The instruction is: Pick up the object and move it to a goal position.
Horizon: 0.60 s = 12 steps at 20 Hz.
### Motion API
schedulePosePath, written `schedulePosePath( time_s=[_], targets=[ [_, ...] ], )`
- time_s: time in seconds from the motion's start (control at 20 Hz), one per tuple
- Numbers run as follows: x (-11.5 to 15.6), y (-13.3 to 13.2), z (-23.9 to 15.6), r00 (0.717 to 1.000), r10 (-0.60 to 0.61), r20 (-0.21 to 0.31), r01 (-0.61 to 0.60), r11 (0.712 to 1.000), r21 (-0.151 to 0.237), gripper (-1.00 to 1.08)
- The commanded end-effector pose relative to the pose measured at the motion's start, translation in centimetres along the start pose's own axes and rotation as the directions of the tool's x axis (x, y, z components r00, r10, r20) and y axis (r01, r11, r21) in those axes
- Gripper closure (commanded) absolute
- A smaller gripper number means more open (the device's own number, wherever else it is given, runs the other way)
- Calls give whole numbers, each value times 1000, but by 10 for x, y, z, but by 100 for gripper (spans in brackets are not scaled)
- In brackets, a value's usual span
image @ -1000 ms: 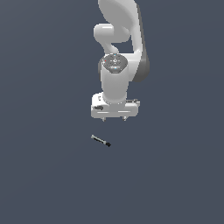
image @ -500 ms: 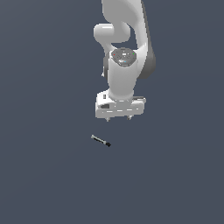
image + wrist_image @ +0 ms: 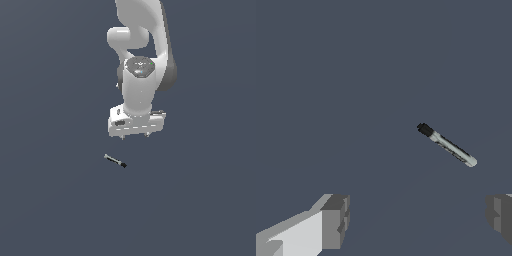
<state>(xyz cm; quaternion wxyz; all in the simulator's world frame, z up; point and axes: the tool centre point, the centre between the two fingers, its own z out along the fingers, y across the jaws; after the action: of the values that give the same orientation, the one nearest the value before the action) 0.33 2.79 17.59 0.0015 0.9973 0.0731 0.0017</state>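
The object (image 3: 115,161) is a tiny thin stick, light grey at one end and black at the other, lying flat on the dark grey floor. In the wrist view the object (image 3: 446,145) lies slantwise, black cap away from the right finger. My gripper (image 3: 136,135) hangs above the floor, up and toward the exterior view's right of the stick, apart from it. Its fingers (image 3: 333,221) stand wide apart, open, with nothing between them. Only short fingertips show under the white hand in the exterior view.
The white arm (image 3: 144,45) rises behind the gripper. The dark grey floor (image 3: 50,200) stretches flat all around, with no other objects or edges in sight.
The arm has swung slightly to the exterior view's right and its wrist has turned, bringing the gripper slightly away from the stick. The stick has not moved.
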Motion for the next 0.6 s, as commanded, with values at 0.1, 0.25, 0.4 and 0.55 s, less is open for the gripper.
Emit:
schedulePosePath(
  time_s=[0.1, 0.25, 0.4, 0.55],
  targets=[
    [2, 5, 5, 999, -45, 1, 45, 999, -2, -92],
    [3, 9, 11, 996, -89, 2, 89, 996, -3, -92],
    [5, 14, 17, 990, -143, 3, 143, 990, -4, -92],
    [7, 21, 24, 978, -207, 5, 207, 978, -5, -92]
  ],
)
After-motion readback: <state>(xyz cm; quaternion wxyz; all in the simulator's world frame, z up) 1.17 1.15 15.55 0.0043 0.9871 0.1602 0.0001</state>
